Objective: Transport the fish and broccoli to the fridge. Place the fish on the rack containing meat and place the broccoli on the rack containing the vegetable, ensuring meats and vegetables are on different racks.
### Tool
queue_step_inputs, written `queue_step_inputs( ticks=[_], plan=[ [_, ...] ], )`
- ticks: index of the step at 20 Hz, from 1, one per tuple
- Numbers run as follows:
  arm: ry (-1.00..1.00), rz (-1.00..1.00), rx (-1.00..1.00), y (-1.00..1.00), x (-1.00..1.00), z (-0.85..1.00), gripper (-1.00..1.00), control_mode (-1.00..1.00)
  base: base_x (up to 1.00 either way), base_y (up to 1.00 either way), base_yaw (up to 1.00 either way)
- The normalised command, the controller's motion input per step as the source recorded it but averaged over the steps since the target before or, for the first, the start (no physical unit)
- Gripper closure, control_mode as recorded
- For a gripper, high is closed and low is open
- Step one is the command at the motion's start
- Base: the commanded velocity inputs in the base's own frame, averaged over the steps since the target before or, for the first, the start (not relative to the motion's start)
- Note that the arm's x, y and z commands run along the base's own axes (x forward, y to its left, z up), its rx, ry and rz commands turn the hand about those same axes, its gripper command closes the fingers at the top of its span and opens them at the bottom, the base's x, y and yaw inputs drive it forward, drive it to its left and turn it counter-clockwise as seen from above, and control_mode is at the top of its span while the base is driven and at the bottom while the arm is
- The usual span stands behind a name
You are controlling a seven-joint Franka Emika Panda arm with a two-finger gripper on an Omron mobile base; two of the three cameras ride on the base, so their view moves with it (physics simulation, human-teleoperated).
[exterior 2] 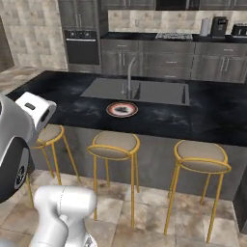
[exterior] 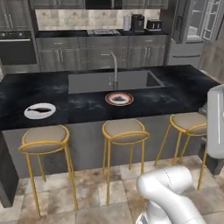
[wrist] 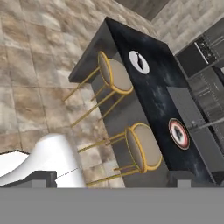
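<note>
The jaws stand wide apart, grasping nothing, above the tiled floor [wrist: 26, 65]. Three gold-legged stools [exterior: 124, 130] line the near edge of the black tabletop [exterior: 175, 85]. On it sit a white plate [exterior: 40, 110] with a dark item and a red-rimmed plate [exterior: 119, 98] before the sink [exterior: 131, 81]. The fridge [exterior: 192, 30] stands far right.

— How many stools [exterior: 124, 130] do you count from here?
— I count three along the island [exterior: 87, 107].
— Plates?
— Two: a white plate [exterior: 40, 110] and a red-rimmed plate [exterior: 119, 98]. One sink [exterior: 113, 81], one faucet [exterior: 114, 70].
</note>
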Motion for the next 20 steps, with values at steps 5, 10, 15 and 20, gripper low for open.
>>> queue_step_inputs(
  ticks=[5,10,15,20],
  plan=[
    [0.00,0.00,0.00,0.00,0.00,0.00,-1.00,1.00,0.16,1.00,-0.03],
    [0.00,0.00,0.00,0.00,0.00,0.00,-1.00,1.00,0.39,1.00,-0.04],
    [0.00,0.00,0.00,0.00,0.00,0.00,-1.00,1.00,0.92,0.68,0.02],
    [0.00,0.00,0.00,0.00,0.00,0.00,-1.00,1.00,1.00,-0.03,0.03]
  ],
)
